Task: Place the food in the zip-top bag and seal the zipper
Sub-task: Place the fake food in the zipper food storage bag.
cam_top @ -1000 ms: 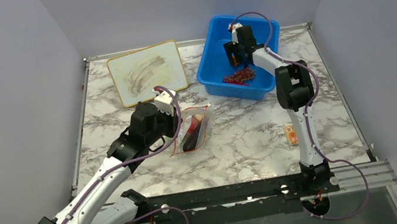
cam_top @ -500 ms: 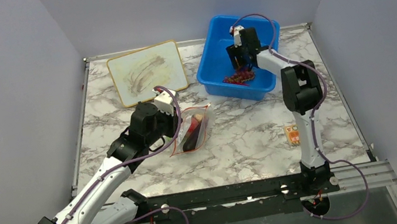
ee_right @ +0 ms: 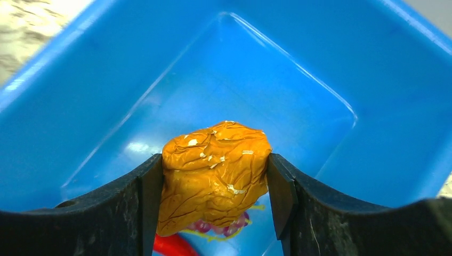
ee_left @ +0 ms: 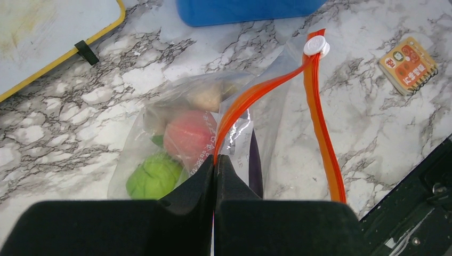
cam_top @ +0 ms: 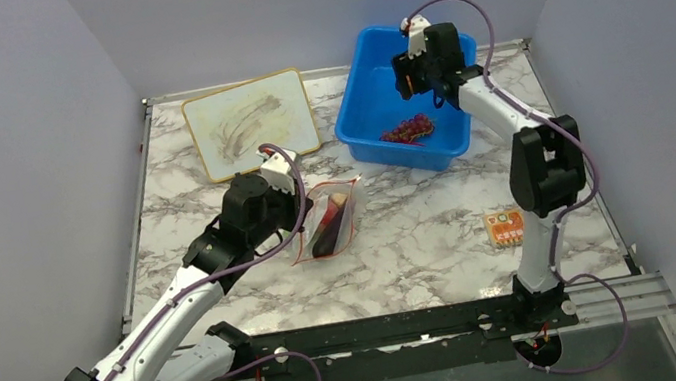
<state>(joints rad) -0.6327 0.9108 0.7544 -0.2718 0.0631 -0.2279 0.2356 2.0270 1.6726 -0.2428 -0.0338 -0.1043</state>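
The orange piece [ee_right: 213, 176] sits gripped between our right fingers [ee_right: 146, 197], above the floor of the blue bin [cam_top: 367, 75]. The zip-top bag [cam_top: 329, 224] lies on the tabletop [cam_top: 421, 229] off the bin's near-left corner, its long axis pointing back at the bin. Our left fingers [ee_left: 192, 186] are closed on one lip of the zipper [ee_left: 256, 96], holding the mouth apart, so we reckon the piece must travel near-left from the bin.

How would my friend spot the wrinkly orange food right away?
Find the blue bin at the far right of the marble table. Over it, the right gripper pinches the orange piece. It is lumpy and wrinkled, unlike the dark red grape bunch lying in the bin.
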